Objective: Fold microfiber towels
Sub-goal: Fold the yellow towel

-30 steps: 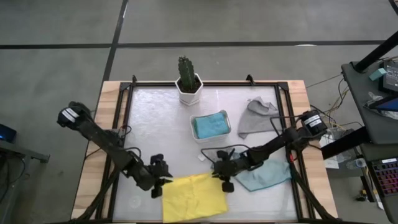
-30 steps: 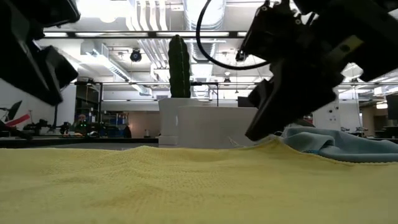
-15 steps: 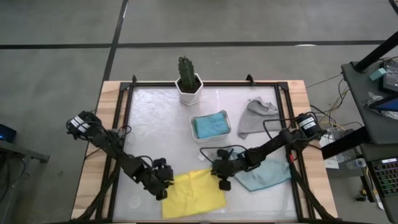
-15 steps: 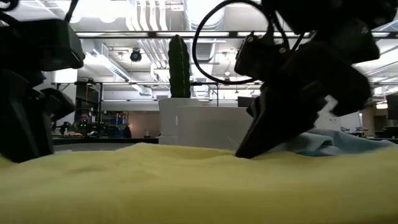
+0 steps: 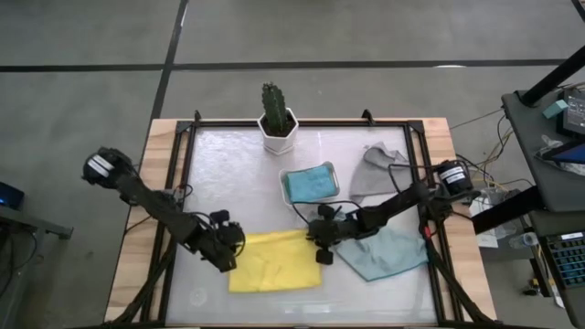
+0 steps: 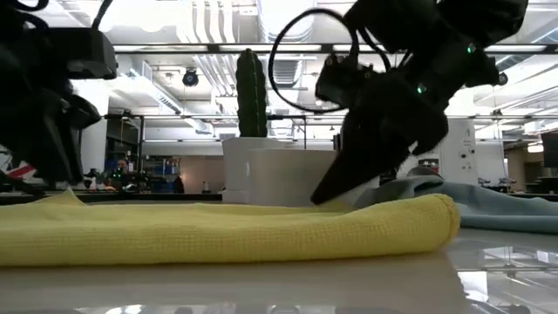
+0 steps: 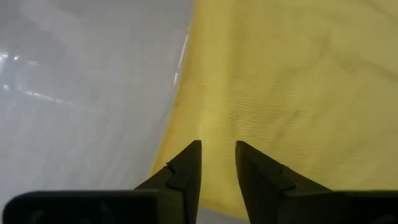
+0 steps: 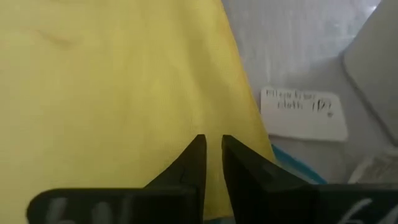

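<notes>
Yellow towel [image 5: 274, 271]: folded double, lying flat near the tabletop's [image 5: 228, 174] front edge.
Left hand [image 5: 228, 245]: at the towel's left corner, fingers narrowly apart, pinching its edge.
Right hand [image 5: 320, 239]: at the towel's right corner, fingers nearly together, clamped on it.
Teal towel [image 5: 384, 253]: just right of the yellow one.

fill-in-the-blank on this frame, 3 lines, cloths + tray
Both grippers, left gripper and right gripper, sit at the far edge of the ____ microfiber towel.
The white rectangular plastic tray holds a bright ____ cloth.
The white pot holds a ____.

Missing: yellow; blue; cactus
</notes>
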`<state>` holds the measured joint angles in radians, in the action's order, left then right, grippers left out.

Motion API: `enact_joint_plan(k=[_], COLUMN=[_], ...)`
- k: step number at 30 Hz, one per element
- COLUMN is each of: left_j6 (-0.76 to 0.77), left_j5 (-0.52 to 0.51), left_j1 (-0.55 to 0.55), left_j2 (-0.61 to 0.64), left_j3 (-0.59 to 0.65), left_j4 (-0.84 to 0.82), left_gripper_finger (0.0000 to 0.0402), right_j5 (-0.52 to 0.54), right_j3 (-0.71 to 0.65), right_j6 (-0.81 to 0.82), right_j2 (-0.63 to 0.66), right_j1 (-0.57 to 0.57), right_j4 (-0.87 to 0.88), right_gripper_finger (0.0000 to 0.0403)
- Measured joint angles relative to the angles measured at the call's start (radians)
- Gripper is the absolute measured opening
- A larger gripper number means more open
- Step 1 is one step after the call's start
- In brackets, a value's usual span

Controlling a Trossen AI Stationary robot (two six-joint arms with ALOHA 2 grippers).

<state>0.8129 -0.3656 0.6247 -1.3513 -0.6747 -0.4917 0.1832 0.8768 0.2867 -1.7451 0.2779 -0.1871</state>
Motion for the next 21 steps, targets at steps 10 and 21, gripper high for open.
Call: enact_joint_plan(k=[10, 21], left_j6=[0.288, 0.309], left_j5=[-0.005, -0.015], left_j1=[-0.003, -0.003], left_j2=[0.076, 0.030], left_j3=[0.045, 0.045], left_j4=[-0.137, -0.136], left_gripper_finger=[0.0084, 0.0165], right_j5=[-0.010, -0.010], right_j3=[0.000, 0.000], right_j6=[0.000, 0.001], right_j2=[0.042, 0.042], right_j1=[0.012, 0.023], right_j4=[-0.005, -0.018], right_gripper_finger=[0.0043, 0.0043])
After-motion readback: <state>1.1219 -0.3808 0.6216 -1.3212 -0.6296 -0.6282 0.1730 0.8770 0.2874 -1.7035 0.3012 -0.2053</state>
